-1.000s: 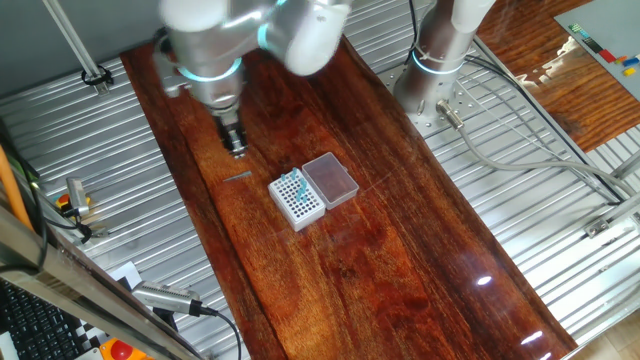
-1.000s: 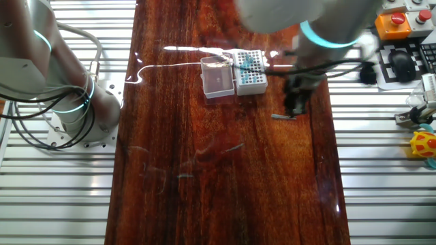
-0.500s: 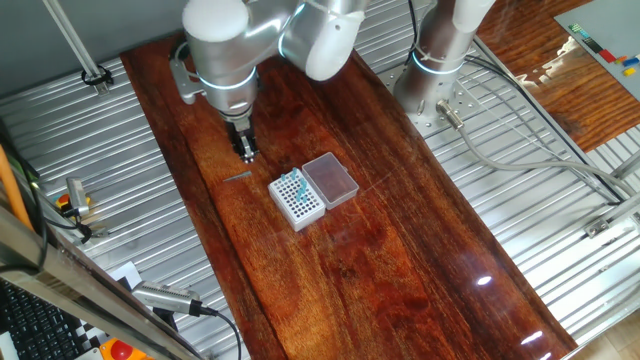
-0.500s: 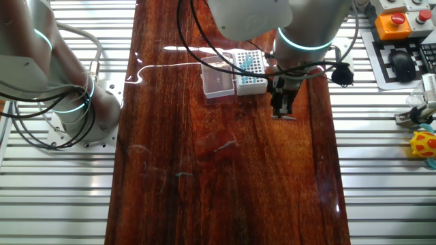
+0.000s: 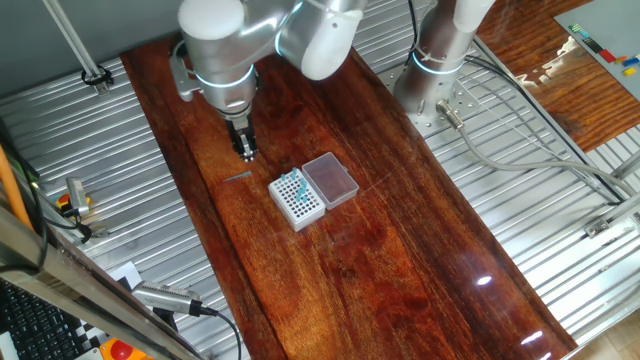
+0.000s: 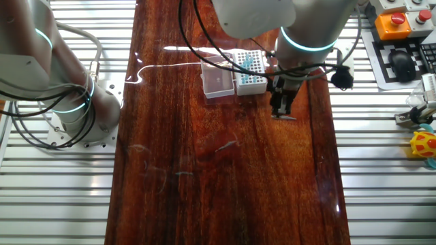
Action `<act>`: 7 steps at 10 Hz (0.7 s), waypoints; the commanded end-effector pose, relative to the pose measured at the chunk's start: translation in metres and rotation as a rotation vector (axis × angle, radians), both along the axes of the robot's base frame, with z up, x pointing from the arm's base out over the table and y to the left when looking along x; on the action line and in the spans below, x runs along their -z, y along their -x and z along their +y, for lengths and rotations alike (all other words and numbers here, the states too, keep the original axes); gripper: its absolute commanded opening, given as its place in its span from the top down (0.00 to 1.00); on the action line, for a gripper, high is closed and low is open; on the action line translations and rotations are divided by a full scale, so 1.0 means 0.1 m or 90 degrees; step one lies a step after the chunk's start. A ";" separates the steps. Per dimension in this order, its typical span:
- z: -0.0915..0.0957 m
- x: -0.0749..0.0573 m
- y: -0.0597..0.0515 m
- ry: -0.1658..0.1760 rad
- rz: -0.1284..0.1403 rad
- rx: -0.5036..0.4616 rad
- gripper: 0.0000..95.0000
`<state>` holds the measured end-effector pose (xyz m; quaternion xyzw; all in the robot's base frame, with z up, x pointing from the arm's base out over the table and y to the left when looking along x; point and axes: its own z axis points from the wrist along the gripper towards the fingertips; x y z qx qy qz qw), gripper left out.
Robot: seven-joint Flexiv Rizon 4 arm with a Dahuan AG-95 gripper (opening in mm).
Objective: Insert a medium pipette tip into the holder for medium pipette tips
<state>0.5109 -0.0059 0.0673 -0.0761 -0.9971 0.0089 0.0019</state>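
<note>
The medium pipette tip [image 5: 238, 178] is a thin grey sliver lying flat on the dark wooden table, left of the holder; it also shows in the other fixed view [image 6: 287, 117]. The holder for medium pipette tips [image 5: 296, 199] is a small white box with a hole grid and a few teal-blue tips, its clear lid [image 5: 330, 180] folded open beside it; it shows in the other view too [image 6: 249, 71]. My gripper [image 5: 245, 152] points straight down just above the table, a short way behind the tip and almost over it in the other view [image 6: 280, 111]. Its fingers stand close together with a narrow gap, holding nothing.
The wooden board [image 5: 380, 250] lies on a ribbed metal table. The arm's base [image 5: 432, 70] stands at the back right with cables trailing. A keyboard and red button [image 6: 398, 24] sit beyond the board's edge, and a yellow toy [image 6: 424, 144] lies nearby.
The arm swung in and the gripper shifted toward the tip a second ago. Over the last half second it has barely moved. The tip and holder have not moved.
</note>
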 end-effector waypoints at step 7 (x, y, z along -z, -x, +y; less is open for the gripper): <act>0.14 0.29 -0.04 0.009 -0.013 0.000 0.80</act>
